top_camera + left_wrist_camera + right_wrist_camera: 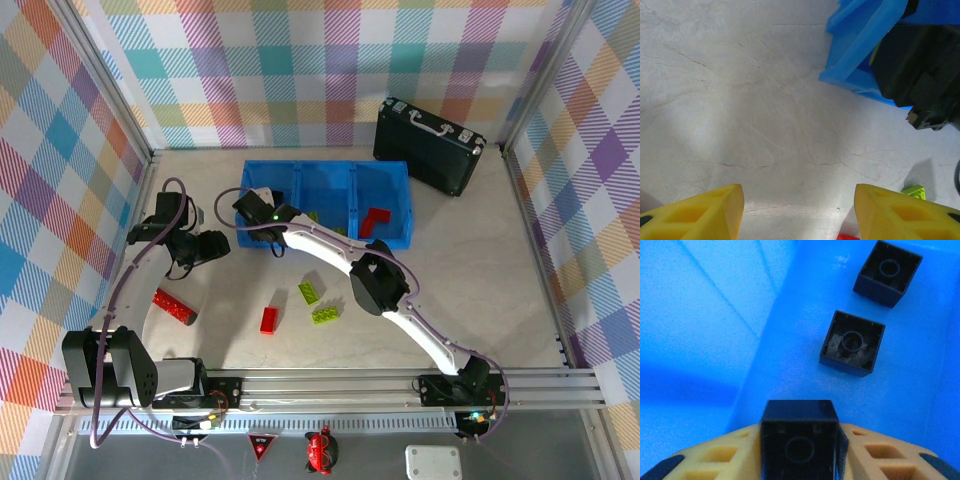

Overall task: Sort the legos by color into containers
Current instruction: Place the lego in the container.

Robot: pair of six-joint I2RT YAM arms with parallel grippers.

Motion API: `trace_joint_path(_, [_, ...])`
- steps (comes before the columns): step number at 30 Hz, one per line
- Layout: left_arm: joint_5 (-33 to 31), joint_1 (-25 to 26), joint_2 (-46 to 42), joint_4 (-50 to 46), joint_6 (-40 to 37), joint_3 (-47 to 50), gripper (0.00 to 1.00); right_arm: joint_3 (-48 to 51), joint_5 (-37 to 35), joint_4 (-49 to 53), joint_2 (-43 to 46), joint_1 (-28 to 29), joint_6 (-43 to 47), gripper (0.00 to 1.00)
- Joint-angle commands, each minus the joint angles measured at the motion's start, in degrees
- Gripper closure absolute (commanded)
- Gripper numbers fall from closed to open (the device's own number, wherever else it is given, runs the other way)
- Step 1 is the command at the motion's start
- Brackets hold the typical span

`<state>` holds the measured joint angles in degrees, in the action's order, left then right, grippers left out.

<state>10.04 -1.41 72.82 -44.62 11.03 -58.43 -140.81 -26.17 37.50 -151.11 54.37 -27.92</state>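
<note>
Your right tool (pixel 800 452) is letting go of a black cube (pixel 797 420) inside the tray's left compartment (pixel 715 315), near two black cubes (pixel 852 342) already there. Your left tool (pixel 799 210) gapes empty. Two red bricks (pixel 175 307) and two lime bricks (pixel 309 292) lie unsorted on the counter (pixel 480 300).

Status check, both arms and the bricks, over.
Right gripper letting go of small black cube brick over left compartment of long blue plastic tray, two black bricks already inside. Left gripper open, empty, beside tray. Nothing blocking the drop.
</note>
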Motion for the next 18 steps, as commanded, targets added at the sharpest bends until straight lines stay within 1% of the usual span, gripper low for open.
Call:
trace_joint_path(1, [0.9,-0.9,0.2,0.3,-0.7,0.1,0.40,-1.8,-1.5,-0.9,-0.5,0.3,-1.3,0.54])
trace_joint_path(8, [0.8,-0.9,0.1,0.3,-0.7,0.1,0.40,-1.8,-1.0,-0.3,1.9,0.6,-0.4,0.50])
trace_joint_path(13, [0.6,-0.9,0.3,0.2,-0.8,0.1,0.40,-1.8,0.0,0.8,5.1,0.9,0.7,0.51])
trace_joint_path(18, [0.5,-0.9,0.1,0.1,-0.8,0.3,0.40,-1.8,2.8,3.8,8.0,1.0,0.9,0.51])
